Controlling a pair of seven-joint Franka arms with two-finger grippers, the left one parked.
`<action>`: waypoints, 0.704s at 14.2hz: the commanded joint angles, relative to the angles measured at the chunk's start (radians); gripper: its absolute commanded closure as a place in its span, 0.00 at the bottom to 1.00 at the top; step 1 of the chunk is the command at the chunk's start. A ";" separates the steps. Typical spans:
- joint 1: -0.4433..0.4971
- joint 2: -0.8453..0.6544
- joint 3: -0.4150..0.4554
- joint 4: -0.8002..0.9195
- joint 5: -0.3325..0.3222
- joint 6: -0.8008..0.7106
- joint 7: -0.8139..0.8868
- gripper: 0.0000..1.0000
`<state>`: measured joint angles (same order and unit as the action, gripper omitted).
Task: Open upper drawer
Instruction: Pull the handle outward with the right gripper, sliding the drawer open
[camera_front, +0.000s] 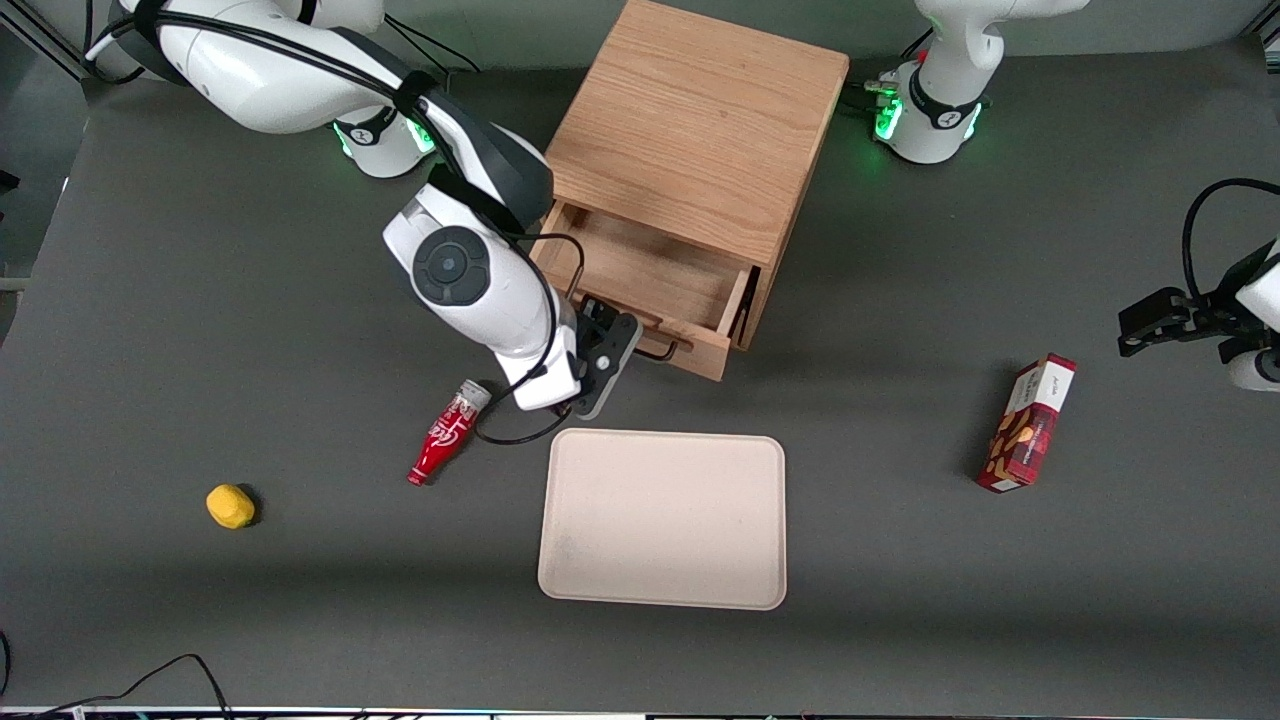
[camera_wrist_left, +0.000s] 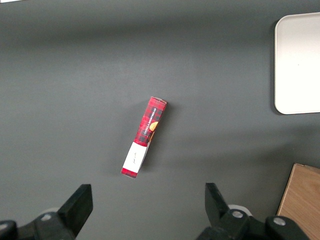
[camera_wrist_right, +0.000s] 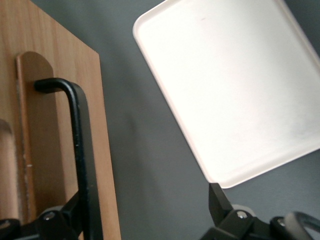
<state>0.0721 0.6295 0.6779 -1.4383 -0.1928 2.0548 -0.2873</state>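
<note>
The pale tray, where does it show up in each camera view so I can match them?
Front view: the tray lies flat on the table, nearer the camera than the cabinet's open upper drawer, with the gripper at the drawer's handle.
Left wrist view: one side of the tray with two rounded corners shows at the picture's edge.
Right wrist view: the tray lies in front of the drawer's front panel.
Shared landmark: the tray's rounded corner.

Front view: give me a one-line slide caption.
Gripper at the black handle of the pulled-out upper drawer.

upper drawer (camera_front: 655, 275) pulled out, light oak, pale floor, black handle (camera_wrist_right: 82, 150).
</note>
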 joint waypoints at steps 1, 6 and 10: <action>0.020 0.018 -0.049 0.044 -0.019 0.060 -0.021 0.00; 0.029 0.035 -0.118 0.050 -0.019 0.169 -0.075 0.00; 0.031 0.044 -0.150 0.078 -0.019 0.177 -0.134 0.00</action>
<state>0.0851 0.6463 0.5563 -1.4116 -0.1931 2.2263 -0.3810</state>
